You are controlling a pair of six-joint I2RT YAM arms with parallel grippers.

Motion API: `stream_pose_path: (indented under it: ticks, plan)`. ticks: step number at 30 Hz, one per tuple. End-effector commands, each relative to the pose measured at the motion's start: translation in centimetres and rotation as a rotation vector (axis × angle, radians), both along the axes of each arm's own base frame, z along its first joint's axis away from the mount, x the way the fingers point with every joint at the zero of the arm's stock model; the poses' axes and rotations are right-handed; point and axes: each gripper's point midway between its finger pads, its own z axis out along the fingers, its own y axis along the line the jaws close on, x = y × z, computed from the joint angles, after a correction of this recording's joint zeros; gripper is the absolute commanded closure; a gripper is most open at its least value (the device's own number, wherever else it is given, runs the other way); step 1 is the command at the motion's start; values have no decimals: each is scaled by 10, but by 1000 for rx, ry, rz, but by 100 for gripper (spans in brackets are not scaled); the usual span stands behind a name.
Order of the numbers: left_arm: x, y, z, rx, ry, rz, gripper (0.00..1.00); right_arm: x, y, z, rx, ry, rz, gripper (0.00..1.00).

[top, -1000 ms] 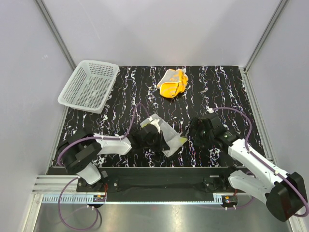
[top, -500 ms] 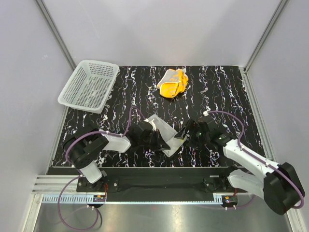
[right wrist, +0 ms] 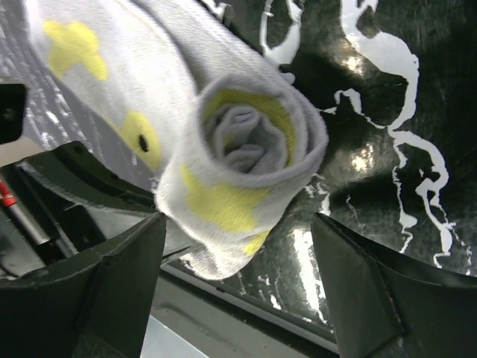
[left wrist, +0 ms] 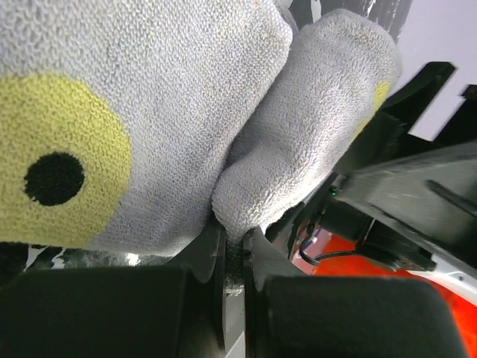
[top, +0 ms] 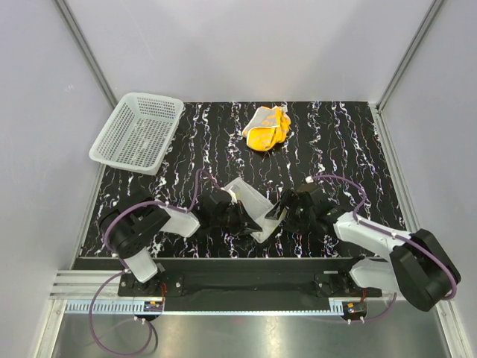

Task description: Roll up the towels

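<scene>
While left claw (left wrist: 232, 250) pinches towel (left wrist: 156, 112) — right claw (right wrist: 238, 242) gapes.

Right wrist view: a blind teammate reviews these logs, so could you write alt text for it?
A pale towel with yellow patches, rolled into a tube, shows its spiral end to the camera against a black, white-veined table. The right gripper is open, with one finger on each side of the roll.

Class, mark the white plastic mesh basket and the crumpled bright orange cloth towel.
white plastic mesh basket (top: 138, 130): top view, bare mesh floor.
crumpled bright orange cloth towel (top: 266, 130): top view, its middle.
</scene>
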Motion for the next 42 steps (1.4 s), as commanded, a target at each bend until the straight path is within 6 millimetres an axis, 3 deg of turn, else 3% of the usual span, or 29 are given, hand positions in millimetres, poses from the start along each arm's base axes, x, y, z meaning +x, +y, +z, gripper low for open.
stream_pose_path:
  ticks: [1, 12, 15, 18, 19, 20, 21, 22, 25, 26, 29, 33, 34, 37, 39, 42]
  plan:
    - [-1, -5, 5, -76, 34, 3, 100, 8, 8, -3, 17, -34, -9, 15]
    - [-3, -4, -3, -79, 55, 2, 100, 16, 14, -17, 4, -44, -15, 25]
    - [-4, -1, -5, -58, 57, 3, 100, 17, 16, -21, -3, -35, -8, 36]
    - [-3, 0, -4, -55, 48, 1, 99, 16, 17, -22, -4, -33, -1, 59]
    - [-3, 1, -3, -50, 45, 1, 95, 15, 17, -24, -8, -26, 0, 68]
    - [-1, 2, -3, -42, 23, -1, 90, 14, 17, -25, -12, -22, 3, 71]
    - [0, 3, -2, -33, 10, -1, 84, 14, 17, -25, -13, -20, 7, 71]
    - [0, 5, 1, -18, -2, -2, 71, 13, 17, -26, -16, -16, 7, 71]
    - [4, 18, 2, 86, -73, -2, 53, 14, 17, -22, -19, -20, 15, 72]
    - [13, 21, 5, 126, -140, -4, 45, 12, 15, -22, -33, -8, 17, 72]
    - [23, 38, 12, 248, -238, -3, 37, 10, 14, -19, -57, 8, 29, 72]
    - [31, 65, 25, 494, -423, -32, 38, 10, 17, -12, -71, 19, 63, 72]
    - [37, 61, 46, 504, -505, -28, 39, 8, 17, -13, -75, 34, 71, 73]
    - [33, 54, 78, 581, -748, -77, 41, 5, 20, -15, -98, 76, 107, 74]
    - [21, 37, 93, 575, -898, -139, 40, 4, 22, -17, -107, 96, 124, 74]
    - [0, 13, 97, 524, -1021, -239, 39, 3, 20, -21, -128, 120, 127, 75]
